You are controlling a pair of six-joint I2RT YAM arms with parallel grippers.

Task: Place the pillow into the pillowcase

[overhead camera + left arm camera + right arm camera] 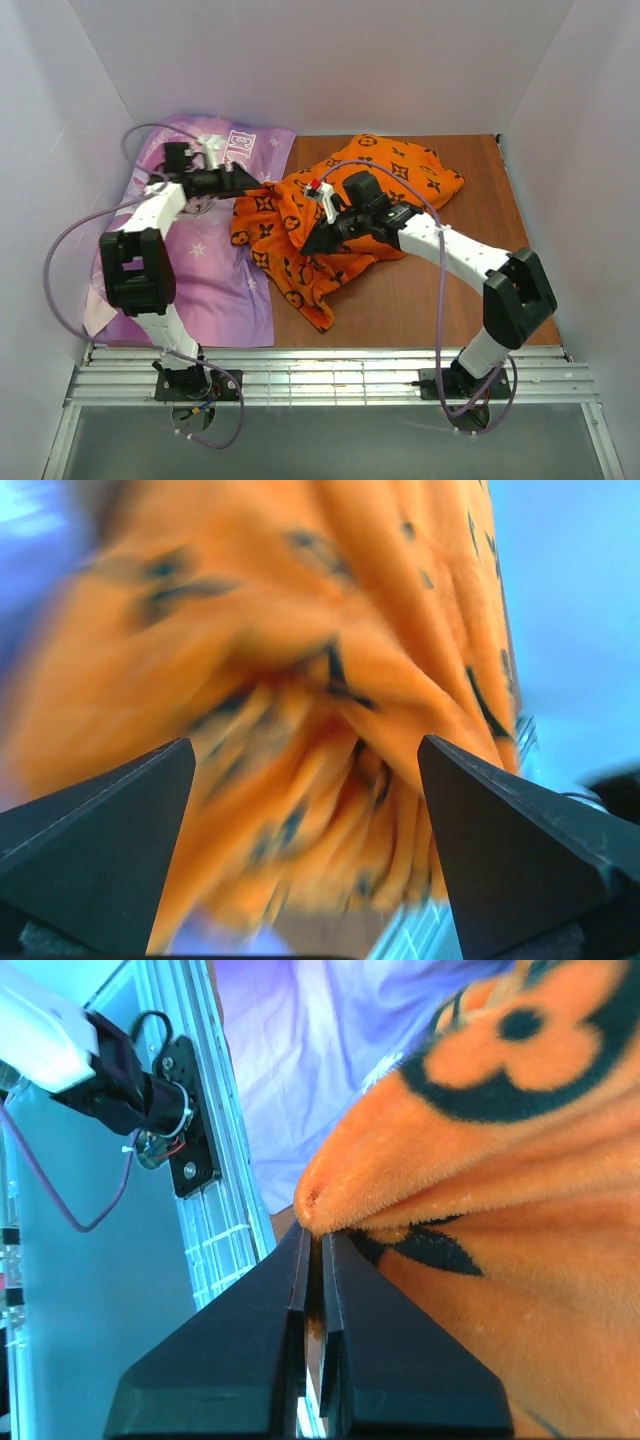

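The orange pillowcase (340,215) with black motifs lies crumpled on the wooden table, lifted in the middle. My right gripper (310,243) is shut on a fold of it near its centre. In the right wrist view the jaws (318,1235) pinch a thin edge of the orange cloth (500,1160). My left gripper (255,185) is at the pillowcase's left edge. In the left wrist view it (305,750) is wide open, with blurred orange folds (280,630) just ahead between the fingers. No cream-white pillow shows; it is hidden or out of view.
A purple "ELSA" print fabric (215,270) covers the left part of the table (420,300). White walls stand on three sides. A metal rail (330,380) with both arm bases runs along the near edge.
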